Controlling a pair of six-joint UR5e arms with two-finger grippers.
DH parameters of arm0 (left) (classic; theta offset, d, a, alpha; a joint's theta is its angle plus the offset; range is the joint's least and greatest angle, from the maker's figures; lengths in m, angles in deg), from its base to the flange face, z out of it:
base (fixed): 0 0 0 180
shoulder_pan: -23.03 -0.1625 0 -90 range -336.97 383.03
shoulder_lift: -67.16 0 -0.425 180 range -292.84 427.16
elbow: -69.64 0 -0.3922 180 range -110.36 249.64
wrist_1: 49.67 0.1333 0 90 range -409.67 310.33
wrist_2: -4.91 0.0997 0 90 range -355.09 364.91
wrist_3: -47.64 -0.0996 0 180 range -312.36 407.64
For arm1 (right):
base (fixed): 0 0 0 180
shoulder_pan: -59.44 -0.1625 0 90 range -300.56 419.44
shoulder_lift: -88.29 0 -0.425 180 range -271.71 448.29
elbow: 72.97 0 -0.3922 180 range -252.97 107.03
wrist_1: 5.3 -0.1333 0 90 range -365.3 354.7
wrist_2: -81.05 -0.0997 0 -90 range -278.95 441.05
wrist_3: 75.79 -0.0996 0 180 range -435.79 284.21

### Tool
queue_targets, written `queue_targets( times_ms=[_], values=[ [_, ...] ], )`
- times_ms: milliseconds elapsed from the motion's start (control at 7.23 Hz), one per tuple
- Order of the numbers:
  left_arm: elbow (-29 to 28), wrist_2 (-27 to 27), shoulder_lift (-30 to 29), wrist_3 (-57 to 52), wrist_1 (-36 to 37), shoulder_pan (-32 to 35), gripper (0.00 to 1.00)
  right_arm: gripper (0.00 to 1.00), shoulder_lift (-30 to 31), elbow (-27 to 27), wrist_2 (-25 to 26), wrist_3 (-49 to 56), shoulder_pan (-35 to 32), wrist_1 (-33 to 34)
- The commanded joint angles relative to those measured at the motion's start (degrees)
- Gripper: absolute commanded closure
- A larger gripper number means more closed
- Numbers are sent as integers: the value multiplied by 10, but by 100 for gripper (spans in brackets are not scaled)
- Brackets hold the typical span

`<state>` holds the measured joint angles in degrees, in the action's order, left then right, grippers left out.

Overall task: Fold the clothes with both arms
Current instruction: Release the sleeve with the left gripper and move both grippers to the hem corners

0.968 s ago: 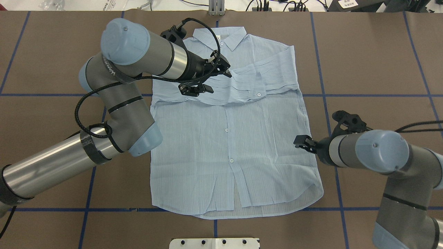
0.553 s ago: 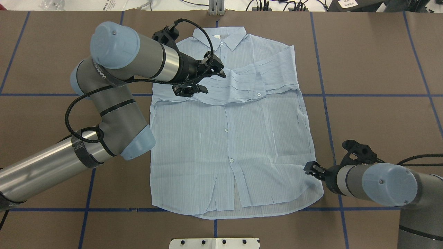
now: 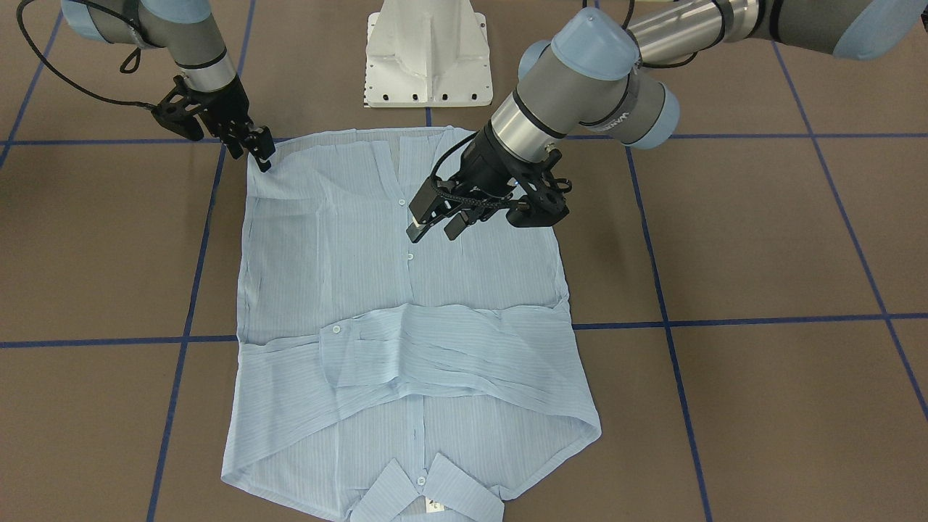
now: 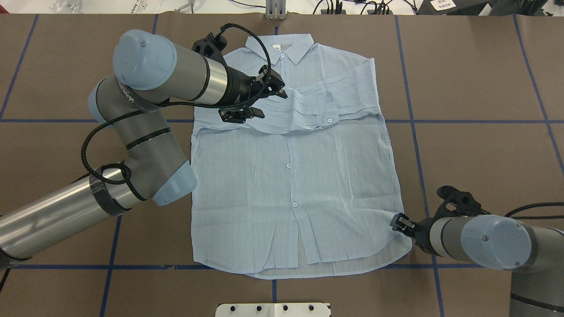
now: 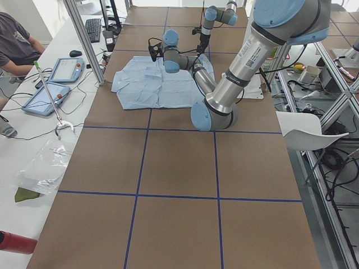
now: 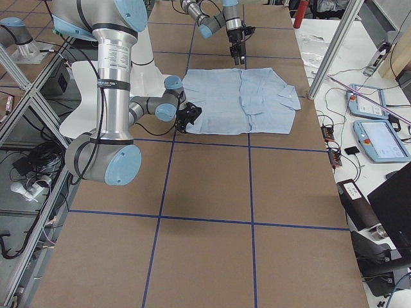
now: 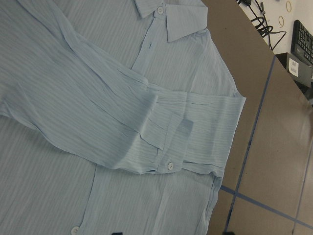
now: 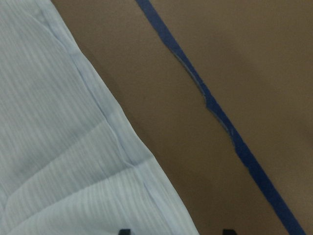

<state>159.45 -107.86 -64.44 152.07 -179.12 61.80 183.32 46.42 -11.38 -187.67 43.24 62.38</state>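
Observation:
The pale-blue striped shirt lies flat and face up on the brown table, collar at the far edge, both sleeves folded across the chest. My left gripper is open and empty, hovering well above the folded sleeve near the shirt's left shoulder; in the front view its jaws stand well apart. My right gripper is open at the shirt's near right hem corner. In the right wrist view the shirt's side edge runs between the two fingertips. The left wrist view shows the cuff button.
The white pedestal base stands at the robot's side of the table. Blue tape lines cross the brown surface. Tablets and cables lie on a side bench past the far edge, where a person sits.
My right gripper has moved along the shirt's right edge toward the robot, down to the hem corner. My left gripper has drawn back slightly to the left and stays open.

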Motion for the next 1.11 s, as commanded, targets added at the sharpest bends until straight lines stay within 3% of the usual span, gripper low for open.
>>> queue_targets(
  times_ms=[0, 138, 553, 968],
  values=[
    [0, 0, 0, 0, 0, 0, 26, 69, 0, -1, -3, -19, 6, 0],
    [0, 0, 0, 0, 2, 1, 26, 97, 2, 1, -7, -19, 6, -1],
    [4, 0, 1, 0, 2, 2, 26, 100, 12, 26, -27, -18, 15, -2],
    [110, 1, 96, 2, 25, -10, 26, 100, 51, 54, -42, -12, 13, -8]
  ],
)
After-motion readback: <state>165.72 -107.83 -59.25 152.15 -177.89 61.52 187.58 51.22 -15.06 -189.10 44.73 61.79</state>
